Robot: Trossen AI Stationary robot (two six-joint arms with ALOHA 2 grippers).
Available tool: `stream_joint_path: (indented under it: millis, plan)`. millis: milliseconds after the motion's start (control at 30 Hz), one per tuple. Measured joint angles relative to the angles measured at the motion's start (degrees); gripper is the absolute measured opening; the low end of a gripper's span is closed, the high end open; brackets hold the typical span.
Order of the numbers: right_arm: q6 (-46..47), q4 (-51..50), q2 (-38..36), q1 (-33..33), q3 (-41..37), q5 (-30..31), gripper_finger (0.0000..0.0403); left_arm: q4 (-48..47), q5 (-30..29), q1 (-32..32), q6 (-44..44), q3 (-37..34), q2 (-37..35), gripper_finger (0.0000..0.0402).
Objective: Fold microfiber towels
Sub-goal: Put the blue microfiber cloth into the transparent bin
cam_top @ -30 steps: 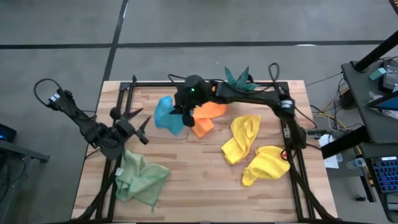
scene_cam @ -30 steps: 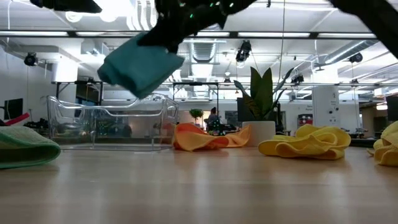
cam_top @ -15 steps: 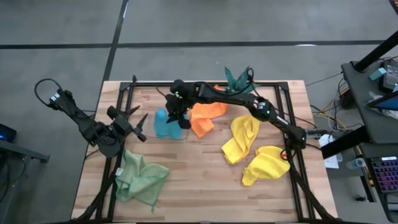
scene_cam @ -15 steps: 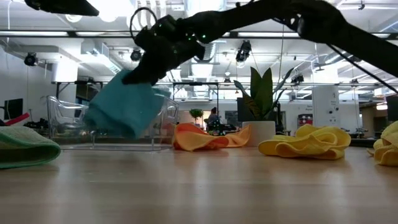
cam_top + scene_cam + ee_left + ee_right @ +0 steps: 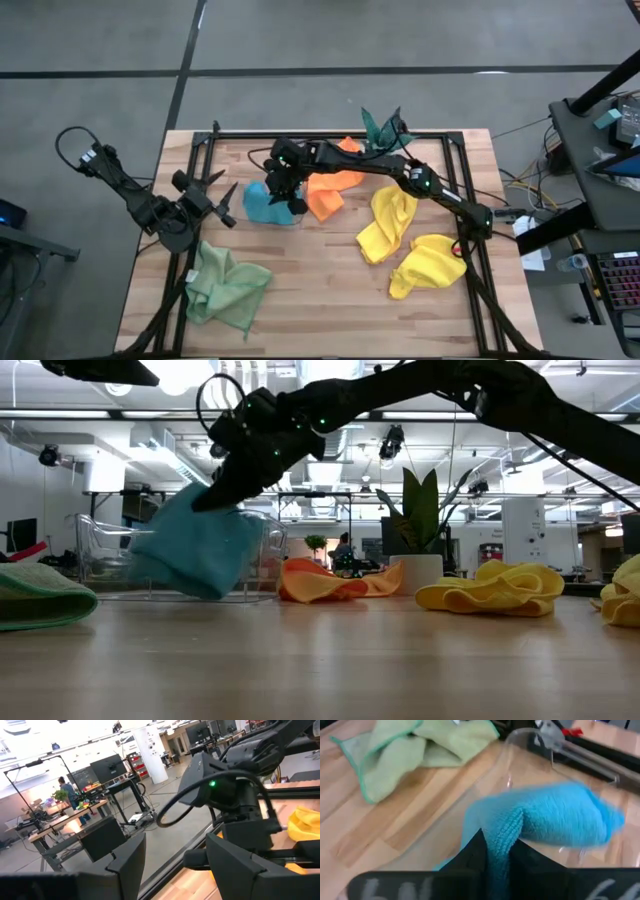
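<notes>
Hanging tilted from the right gripper [image 5: 495,852] clamped on it, the blue towel [image 5: 190,550] slants down over the tray [image 5: 110,545].

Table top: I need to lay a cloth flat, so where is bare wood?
Bare wood lies between the crumpled pale green towel and the two yellow microfiber towels. Crowded at the back: bright blue towel, orange towel, teal-leaved plant.
</notes>
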Motion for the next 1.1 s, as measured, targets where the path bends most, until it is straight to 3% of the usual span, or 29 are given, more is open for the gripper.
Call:
stream_joint_path:
  millis: [200, 467, 667, 800, 1100]
  plan:
    - [0.5, 1.1, 0.0, 0.2, 0.0, 5.6, 0.0074, 0.0, 0.0, 0.0, -0.2, 0.0, 0.0, 0.0192]
    - [2.1, 2.6, 0.0, -0.2, 0.0, 6.9, 0.0141, 0.1, 0.0, 0.0, -0.2, 0.0, 0.0, 0.0192]
    - [-0.1, 3.9, -0.4, -0.3, 0.0, 19.1, 0.0186, 0.1, 0.0, 0.0, -0.2, 0.0, 0.4, 0.0192]
    - [-1.3, 3.4, -1.8, -0.9, 0.0, 25.1, 0.0191, 0.1, 0.0, 0.0, -0.1, 0.0, 0.4, 0.0192]
    - [-0.5, -7.3, -9.4, -0.8, 0.0, 25.0, 0.0163, 0.1, 0.1, 0.0, -0.7, 0.0, 1.3, 0.0192]
